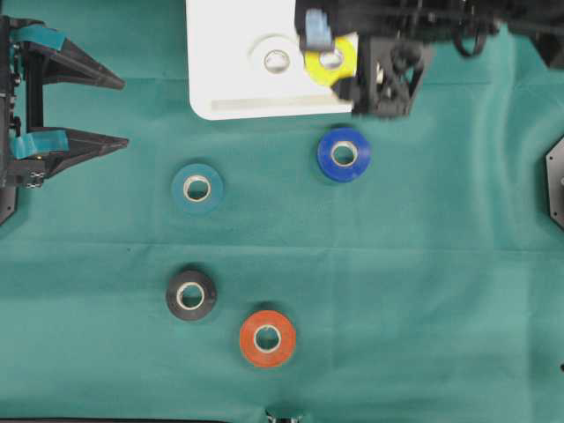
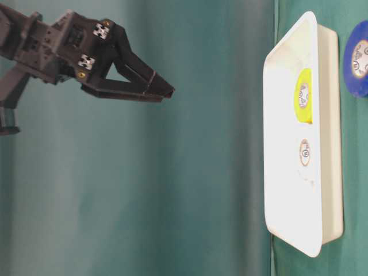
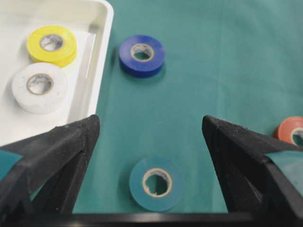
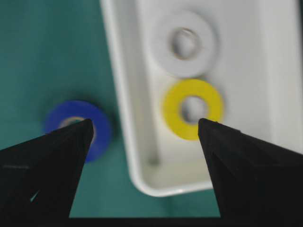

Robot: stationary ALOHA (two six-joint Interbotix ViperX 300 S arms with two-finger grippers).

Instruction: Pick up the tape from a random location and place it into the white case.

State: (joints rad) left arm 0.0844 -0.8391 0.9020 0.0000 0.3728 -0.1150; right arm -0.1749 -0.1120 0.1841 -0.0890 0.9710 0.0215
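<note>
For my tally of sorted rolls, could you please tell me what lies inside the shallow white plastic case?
Inside the shallow white plastic case lie a yellow tape roll and a white tape roll, flat, side by side. Overhead, the right arm covers the case's right end.

A black pincer [image 2: 164, 91] sticks out from the upper left on a black arm [image 2: 52, 46]. Its two pointed fingers [image 2: 135, 63] are spread wide apart, and nothing is between them. It hangs in front of a plain green cloth [image 2: 172, 201], well apart from everything else.

On the right is the white case [image 2: 287, 201], seen turned on its side. A yellow tape [image 2: 303, 95] lies inside it. Just beside that is a white tape [image 2: 305, 153], hard to see against the white. A blue tape [image 2: 357, 58] lies outside the case, past its rim, at the picture's right edge.
</note>
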